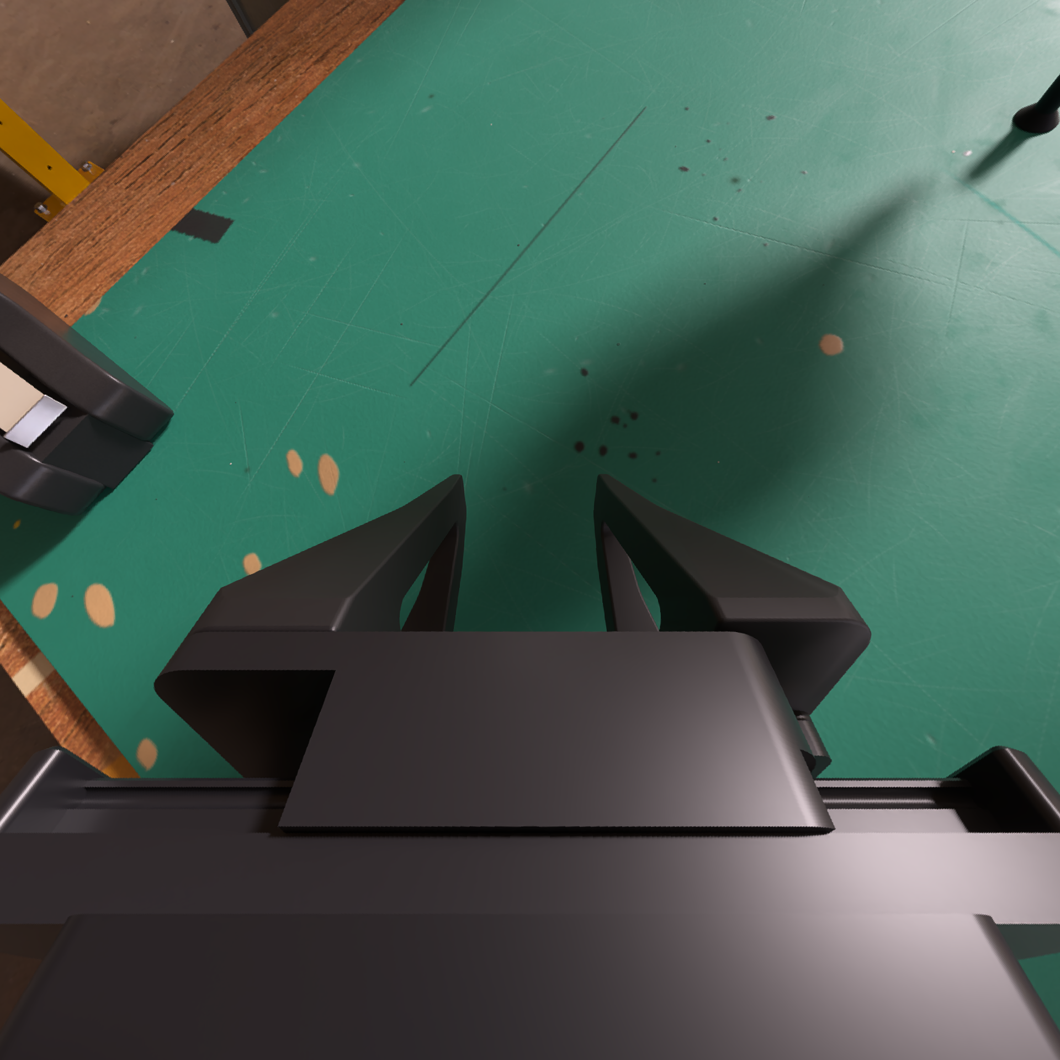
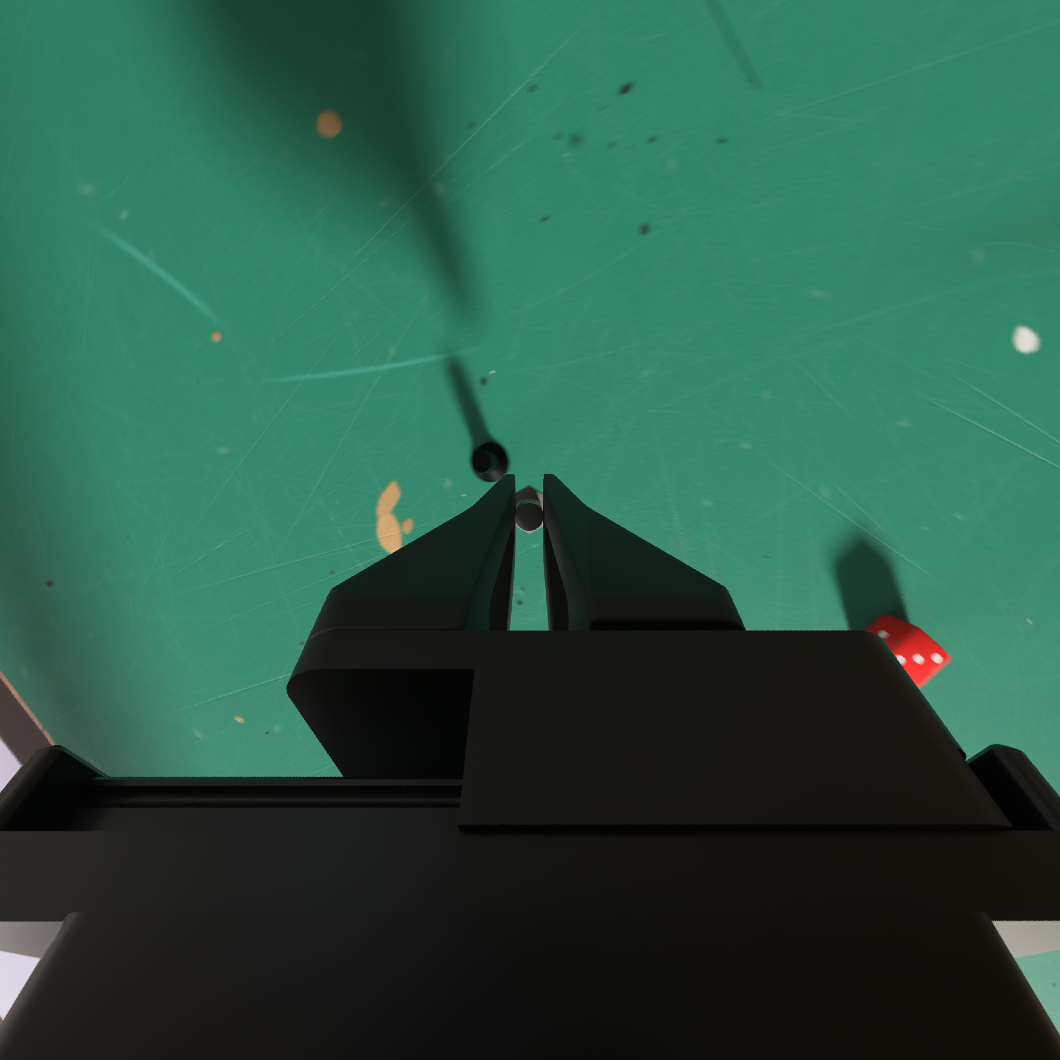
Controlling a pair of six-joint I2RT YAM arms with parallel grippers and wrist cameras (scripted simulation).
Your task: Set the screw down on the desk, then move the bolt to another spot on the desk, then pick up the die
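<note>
Here the right gripper [image 2: 529, 484] points down at the green mat [image 2: 745, 287], its fingers nearly together and pinching a small pale grey metal piece, a hex head with a round shaft end showing, which I take to be the bolt [image 2: 528, 512]. Just beyond the fingertips, on the mat, a black screw [image 2: 489, 459] stands on its round head with its shaft toward the camera and throws a long thin shadow; judged from that, the first step is done and the second is in hand. The red die [image 2: 912, 651] sits untouched on the mat to the right, half hidden by the gripper body, so picking it up remains. The left gripper [image 1: 529, 487] hangs over bare mat with its fingers spread apart and nothing between them; far off at its upper right the screw shows again, and a wooden desk edge [image 1: 172, 149] runs along the left.
</note>
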